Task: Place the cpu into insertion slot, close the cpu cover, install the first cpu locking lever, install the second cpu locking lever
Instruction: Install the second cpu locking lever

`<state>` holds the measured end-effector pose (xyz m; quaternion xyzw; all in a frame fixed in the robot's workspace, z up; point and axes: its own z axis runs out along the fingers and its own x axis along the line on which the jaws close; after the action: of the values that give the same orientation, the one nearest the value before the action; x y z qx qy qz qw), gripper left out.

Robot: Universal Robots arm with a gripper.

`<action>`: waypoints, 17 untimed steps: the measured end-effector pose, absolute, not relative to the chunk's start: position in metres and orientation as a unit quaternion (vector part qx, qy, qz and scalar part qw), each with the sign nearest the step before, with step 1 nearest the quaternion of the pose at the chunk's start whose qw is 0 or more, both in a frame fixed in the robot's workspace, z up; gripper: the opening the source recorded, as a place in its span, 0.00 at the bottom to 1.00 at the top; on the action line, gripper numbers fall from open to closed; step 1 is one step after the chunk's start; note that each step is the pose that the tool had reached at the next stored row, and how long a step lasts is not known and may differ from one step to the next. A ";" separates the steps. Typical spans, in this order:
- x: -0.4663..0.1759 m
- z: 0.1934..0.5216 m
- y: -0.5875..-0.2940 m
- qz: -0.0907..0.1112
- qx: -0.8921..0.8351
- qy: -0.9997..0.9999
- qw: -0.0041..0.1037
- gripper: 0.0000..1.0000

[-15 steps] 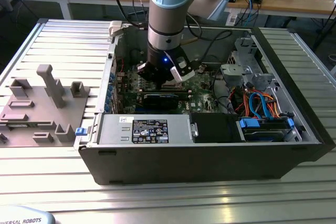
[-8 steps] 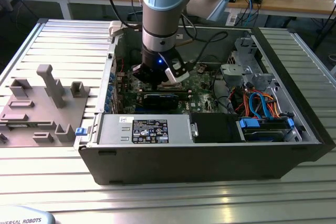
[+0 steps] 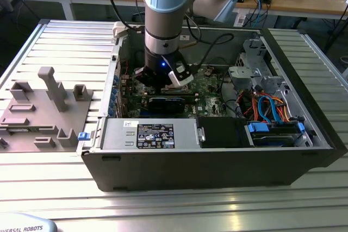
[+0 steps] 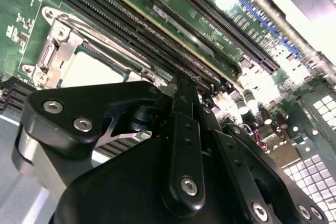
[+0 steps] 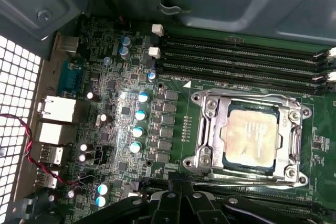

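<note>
The cpu (image 5: pixel 251 134), a small square chip with a dull silver top, lies flat in the insertion slot (image 5: pixel 224 146) on the green motherboard. The silvery cpu cover (image 5: pixel 206 148) is folded down around it, framing the chip. A thin metal locking lever (image 5: pixel 247 97) lies along one side of the cover and another lever (image 5: pixel 241 180) along the opposite side. In the second wrist view the cpu (image 4: pixel 90 72) and cover (image 4: pixel 52 51) sit just beyond the black gripper (image 4: pixel 180 90). The gripper (image 3: pixel 162 81) hangs low inside the open computer case, close above the board, beside the socket.
Long black memory slots (image 5: pixel 241 56) run next to the socket. A power supply (image 3: pixel 155 134) and a drive bay with blue cables (image 3: pixel 272 118) sit inside the case along its front. The case walls (image 3: pixel 217 167) surround the arm. A grey fixture (image 3: pixel 46 110) stands at the exterior view's left.
</note>
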<state>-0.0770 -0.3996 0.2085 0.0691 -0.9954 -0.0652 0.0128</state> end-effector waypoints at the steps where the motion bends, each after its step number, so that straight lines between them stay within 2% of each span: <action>1: -0.077 0.208 -0.398 -0.065 0.070 -0.995 0.013 0.11; 17: -0.077 0.202 -0.385 -0.065 0.084 -0.994 0.014 0.11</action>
<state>-0.0769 -0.3851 0.2023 0.0844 -0.9942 -0.0652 0.0138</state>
